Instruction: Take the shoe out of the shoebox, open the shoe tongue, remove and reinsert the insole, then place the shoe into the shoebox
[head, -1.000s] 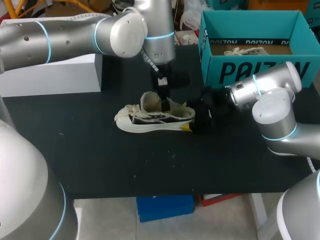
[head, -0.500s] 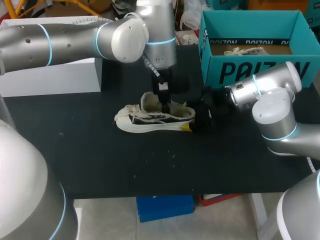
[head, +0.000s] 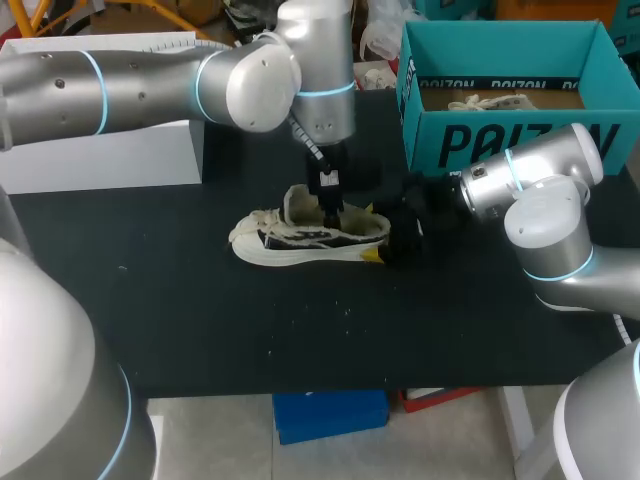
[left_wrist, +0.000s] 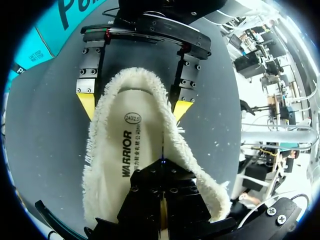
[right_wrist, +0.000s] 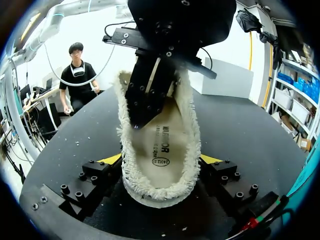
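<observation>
Left gripper (head: 329, 210) has sunk slightly deeper into the shoe (head: 305, 238), fingers pressed together over the insole (left_wrist: 131, 150). Shoebox (head: 505, 140) stands at 1 o'clock. Shoe lies mid-table, and the right gripper (head: 384, 245) clamps its heel. Judged light, soft, fleecy: pinch the insole's heel edge.

Nothing much here, just a black desk (head: 300, 330) with tiny white crumbs (head: 347, 310) on it, plus a white block (head: 100, 150) at its left edge.
</observation>
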